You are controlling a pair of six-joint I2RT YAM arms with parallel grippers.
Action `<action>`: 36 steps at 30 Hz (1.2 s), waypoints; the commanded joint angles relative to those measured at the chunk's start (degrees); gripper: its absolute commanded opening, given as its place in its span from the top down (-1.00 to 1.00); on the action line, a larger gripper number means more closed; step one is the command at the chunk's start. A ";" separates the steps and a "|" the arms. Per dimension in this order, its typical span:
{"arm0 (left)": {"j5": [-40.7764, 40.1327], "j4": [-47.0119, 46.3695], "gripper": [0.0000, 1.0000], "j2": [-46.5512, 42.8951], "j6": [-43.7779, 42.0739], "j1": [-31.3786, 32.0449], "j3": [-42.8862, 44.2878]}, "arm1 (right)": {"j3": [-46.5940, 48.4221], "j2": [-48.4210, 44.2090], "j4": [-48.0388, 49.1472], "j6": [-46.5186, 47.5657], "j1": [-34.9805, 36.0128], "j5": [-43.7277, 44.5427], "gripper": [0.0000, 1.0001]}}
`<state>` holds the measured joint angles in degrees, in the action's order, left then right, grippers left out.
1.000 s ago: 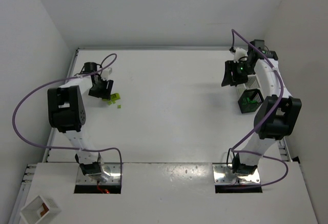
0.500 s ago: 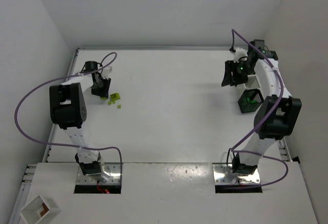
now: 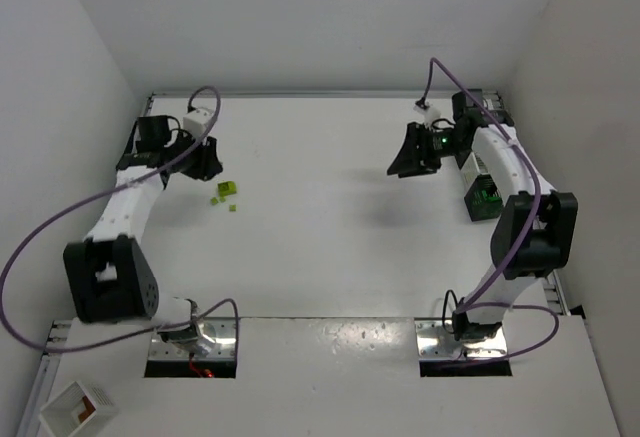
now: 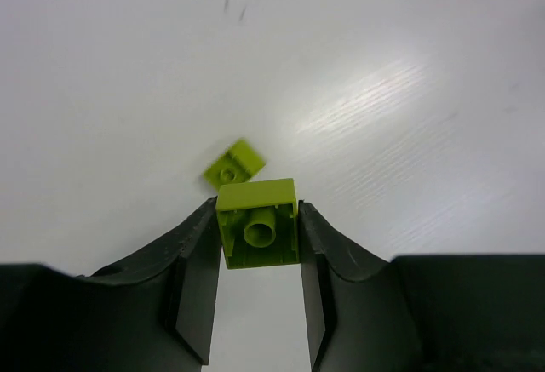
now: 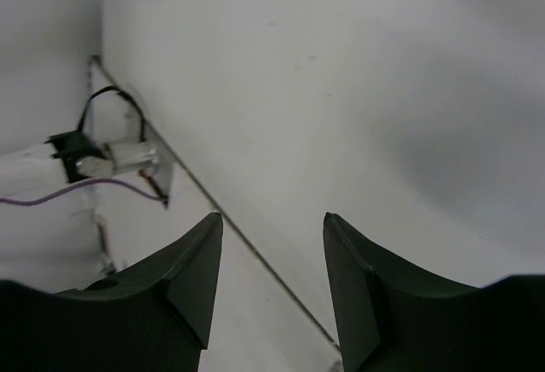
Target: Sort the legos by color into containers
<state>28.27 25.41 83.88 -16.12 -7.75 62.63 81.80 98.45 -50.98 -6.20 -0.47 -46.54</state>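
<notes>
Top view: the left hand (image 3: pixel 203 164) hangs at the far left of the worktop (image 3: pixel 320 247), near loose lime legos (image 3: pixel 225 190). The right hand (image 3: pixel 408 160) hangs left of a black bin (image 3: pixel 487 197) holding green bricks (image 3: pixel 490 195).

Left wrist: the left hand pinches a lime brick (image 4: pixel 258 234); a flat lime piece (image 4: pixel 234 163) lies just beyond it.

Right wrist: the right hand's fingers stand partly apart, holding nothing.

No text, label, brand, number or sign can be read in any view

Bright, even light; soft shadows on the table (image 3: pixel 330 247), streaky glare in the left wrist view, loose lime brick (image 4: pixel 234 163) blurred
</notes>
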 commanded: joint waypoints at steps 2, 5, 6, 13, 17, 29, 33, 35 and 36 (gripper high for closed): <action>14.08 -3.61 0.63 -12.05 -0.94 4.84 -1.63 | 0.55 1.73 3.96 -5.40 3.09 -13.30 -0.03; 16.20 -3.61 0.61 -16.98 1.87 10.72 -2.95 | 3.97 4.72 4.58 -8.12 5.99 -17.78 -0.03; 16.98 -3.61 0.61 -17.69 3.27 14.04 -2.95 | 4.94 5.43 5.71 -8.65 6.79 -18.84 -0.03; 14.44 -3.61 0.61 -17.44 6.89 28.39 -1.72 | 7.23 6.75 10.56 -13.75 15.40 -24.30 -0.03; 11.89 -5.01 0.61 -15.59 7.68 33.49 -0.58 | 6.71 6.75 11.25 -14.37 17.34 -24.91 -0.16; 9.44 -5.55 0.61 -12.77 8.30 37.63 1.00 | 6.71 9.91 14.50 -18.68 21.65 -28.17 -0.38; 8.82 -5.02 0.61 -12.25 8.30 38.15 1.00 | 5.66 10.44 15.73 -19.99 23.49 -27.55 -0.38; 8.82 -5.02 0.61 -12.25 8.30 38.16 1.00 | 5.65 11.67 16.35 -20.70 24.02 -27.55 -0.38; 8.82 -5.02 0.61 -12.25 8.30 38.16 1.00 | 5.65 11.67 16.35 -20.70 24.02 -27.55 -0.38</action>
<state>37.26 21.98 71.68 -8.12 29.69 61.34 86.72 109.30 -37.28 -25.80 22.85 -73.17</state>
